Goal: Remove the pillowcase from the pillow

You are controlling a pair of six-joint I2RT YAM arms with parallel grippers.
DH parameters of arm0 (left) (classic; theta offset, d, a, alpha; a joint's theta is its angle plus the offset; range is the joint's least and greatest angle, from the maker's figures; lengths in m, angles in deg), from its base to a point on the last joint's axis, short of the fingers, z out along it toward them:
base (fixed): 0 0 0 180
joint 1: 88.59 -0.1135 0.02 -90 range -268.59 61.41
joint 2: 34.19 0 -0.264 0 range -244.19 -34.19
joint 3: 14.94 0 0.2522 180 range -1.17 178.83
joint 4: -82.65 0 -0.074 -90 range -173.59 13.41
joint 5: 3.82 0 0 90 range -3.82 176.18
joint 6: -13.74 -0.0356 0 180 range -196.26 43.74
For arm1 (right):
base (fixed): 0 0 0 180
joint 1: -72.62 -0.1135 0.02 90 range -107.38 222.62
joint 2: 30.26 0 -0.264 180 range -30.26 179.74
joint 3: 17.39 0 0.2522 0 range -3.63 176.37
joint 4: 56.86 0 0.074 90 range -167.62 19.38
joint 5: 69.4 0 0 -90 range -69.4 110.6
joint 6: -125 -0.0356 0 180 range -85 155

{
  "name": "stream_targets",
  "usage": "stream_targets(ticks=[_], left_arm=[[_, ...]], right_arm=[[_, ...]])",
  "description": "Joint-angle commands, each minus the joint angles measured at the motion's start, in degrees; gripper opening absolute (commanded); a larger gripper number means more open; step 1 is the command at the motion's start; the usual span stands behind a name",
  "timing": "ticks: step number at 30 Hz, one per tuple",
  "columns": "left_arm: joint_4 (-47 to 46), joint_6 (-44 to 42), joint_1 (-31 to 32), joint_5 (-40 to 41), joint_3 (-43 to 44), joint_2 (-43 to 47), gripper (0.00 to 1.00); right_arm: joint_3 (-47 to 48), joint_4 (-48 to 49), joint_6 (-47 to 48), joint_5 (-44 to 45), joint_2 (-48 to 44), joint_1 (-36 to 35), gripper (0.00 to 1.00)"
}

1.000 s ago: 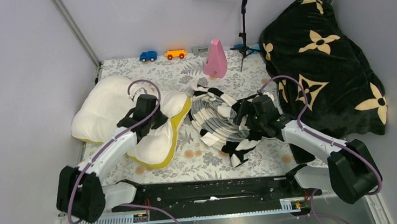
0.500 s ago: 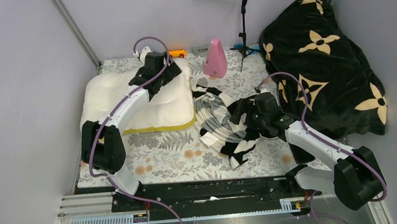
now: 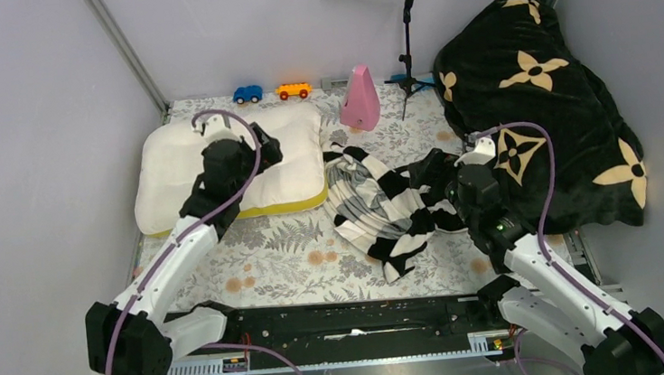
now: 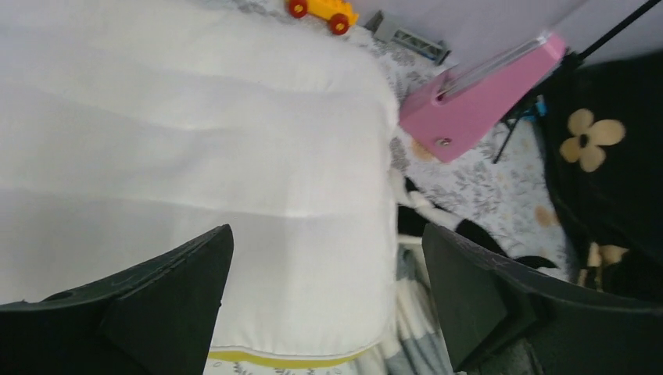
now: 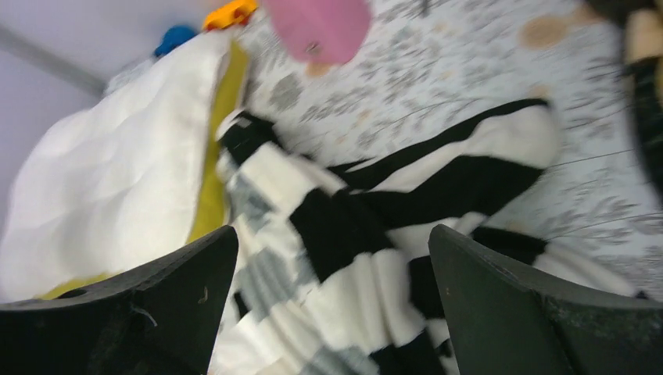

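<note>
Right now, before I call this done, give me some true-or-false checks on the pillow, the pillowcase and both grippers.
1. The pillow is fully out of the pillowcase. True.
2. The left gripper is shut on the pillow. False: it is open above the pillow, with nothing between its fingers.
3. The pillowcase lies crumpled to the right of the pillow. True.
4. The right gripper is holding the pillowcase. False: it is open over the pillowcase and grips nothing.
</note>
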Motion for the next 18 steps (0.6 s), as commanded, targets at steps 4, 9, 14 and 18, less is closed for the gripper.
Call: stream_targets(ticks=[4,9,14,18], left_arm=[[-16.82,-5.84,-0.04,9.26,-17.92,2.73,0.99],[-22.79,-12.64,-1.50,18.38,-22.60,1.30,0.99],[-34.95,-18.83,-8.73,14.47,-26.61,-0.94,0.99],[-41.14,-21.98,-13.07,9.71,-27.43,-6.39,0.99]], right_arm=[[1.09,7.64,4.51,16.24,6.43,5.22,0.99],[3.55,9.32,6.17,7.89,11.62,16.38,0.99],[-3.85,23.17,17.59,2.16,16.05,19.62,0.99],[-7.76,31.41,25.33,3.30,19.48,19.84,0.99]])
